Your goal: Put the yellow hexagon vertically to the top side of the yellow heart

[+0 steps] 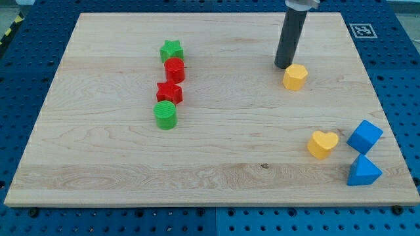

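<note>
Yellow hexagon point(294, 77) sits well above the heart point(323, 144), a bit to view's left. My tip point(283, 66), bare rod w/ nothing held, is just beside its upper-left edge. Best approach: short, gentle nudge rightward til it's directly over heart, no overshoot.

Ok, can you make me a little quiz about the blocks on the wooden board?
1. True or false: my tip is right next to the yellow hexagon.
2. Which block lies nearest the yellow heart? A) green star B) blue cube C) red star
3. How many blue blocks are there?

Key: 1 true; 2 B; 3 two, the cube and the blue triangle.
</note>
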{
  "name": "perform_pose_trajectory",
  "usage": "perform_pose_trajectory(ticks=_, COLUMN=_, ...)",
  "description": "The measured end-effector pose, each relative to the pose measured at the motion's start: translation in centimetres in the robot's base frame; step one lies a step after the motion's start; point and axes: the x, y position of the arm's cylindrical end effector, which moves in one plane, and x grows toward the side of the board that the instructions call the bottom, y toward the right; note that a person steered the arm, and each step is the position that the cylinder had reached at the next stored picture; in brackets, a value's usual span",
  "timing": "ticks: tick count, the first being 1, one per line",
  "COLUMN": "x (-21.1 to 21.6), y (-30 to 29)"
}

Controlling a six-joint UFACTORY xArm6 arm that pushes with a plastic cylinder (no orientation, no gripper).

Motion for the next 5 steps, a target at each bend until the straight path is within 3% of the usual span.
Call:
perform_pose_trajectory(ticks=1, x=0.3, y=0.0)
perform_pose_trajectory(ticks=3, x=7.4, y=0.6)
perform_pose_trajectory(ticks=4, x=8.3, y=1.2)
perform_pose_trajectory(ticks=5, x=6.0, y=2.4)
